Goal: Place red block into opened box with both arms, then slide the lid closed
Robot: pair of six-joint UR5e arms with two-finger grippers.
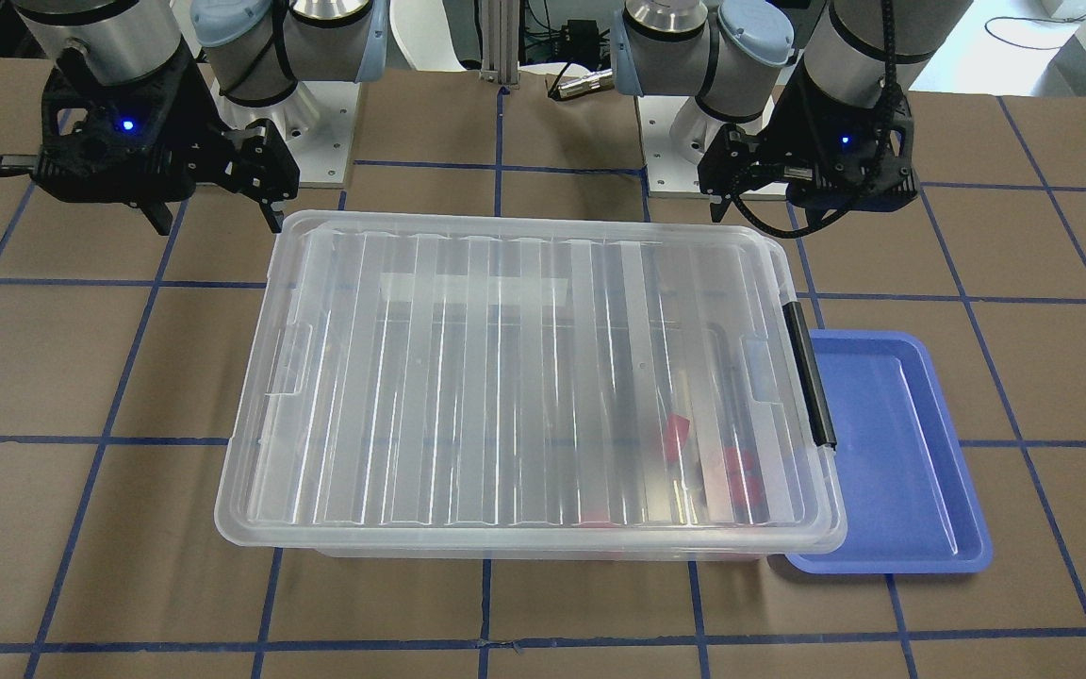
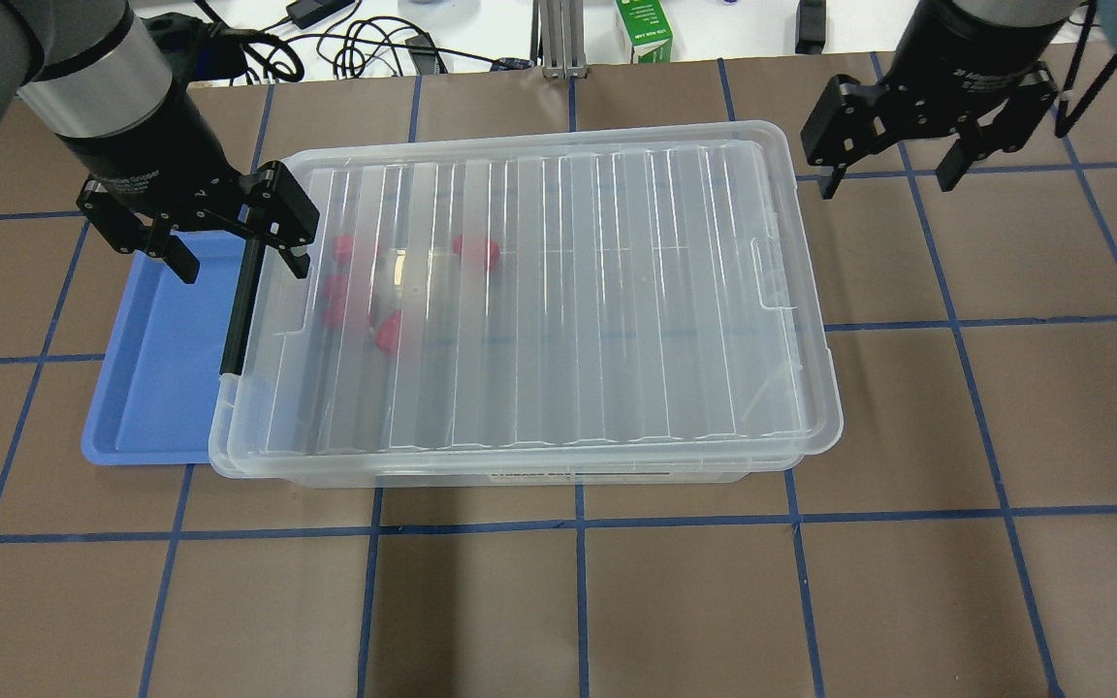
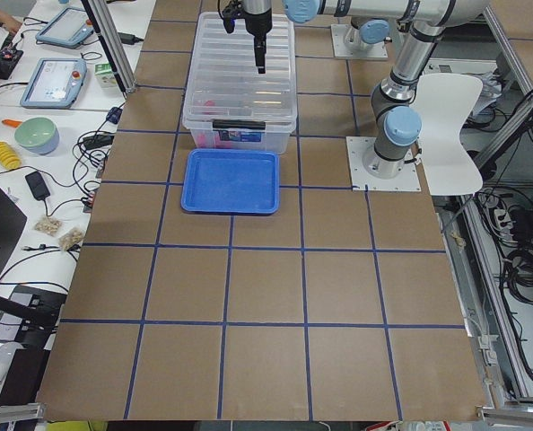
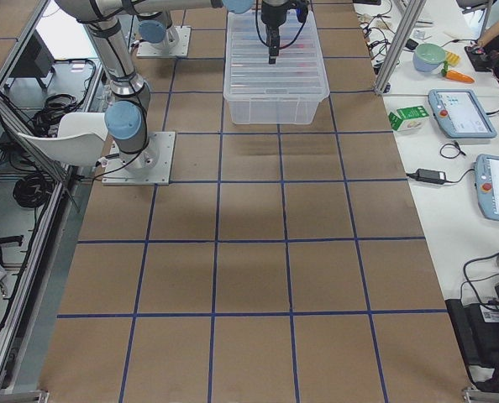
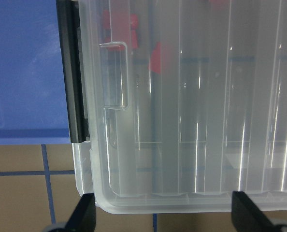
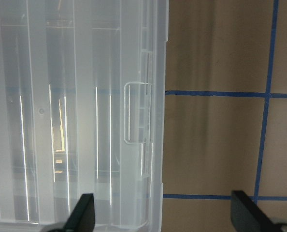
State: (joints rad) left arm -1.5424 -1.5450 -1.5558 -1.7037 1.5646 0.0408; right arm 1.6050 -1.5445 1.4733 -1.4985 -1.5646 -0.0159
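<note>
The see-through box (image 2: pixel 568 475) sits mid-table with the ribbed lid (image 2: pixel 568 291) lying over it, slightly askew. Through the lid I make out several red blocks (image 2: pixel 476 250) inside, clustered near the end with the black bar (image 2: pixel 240 301); they also show blurred in the front view as red blocks (image 1: pixel 675 438). My left gripper (image 2: pixel 239 254) hangs open above that bar end, holding nothing, as the left wrist view of the gripper (image 5: pixel 163 215) confirms. Open and bare too, my right gripper (image 2: pixel 886 179) hovers beyond the opposite short end, over the table beside the lid's edge (image 6: pixel 153 121).
A shallow blue tray (image 2: pixel 146 368) lies against the box's bar end, under the left gripper's outer finger. A green carton (image 2: pixel 643 29) and cables sit past the table's far edge. The arm bases (image 1: pixel 317 132) stand behind the box.
</note>
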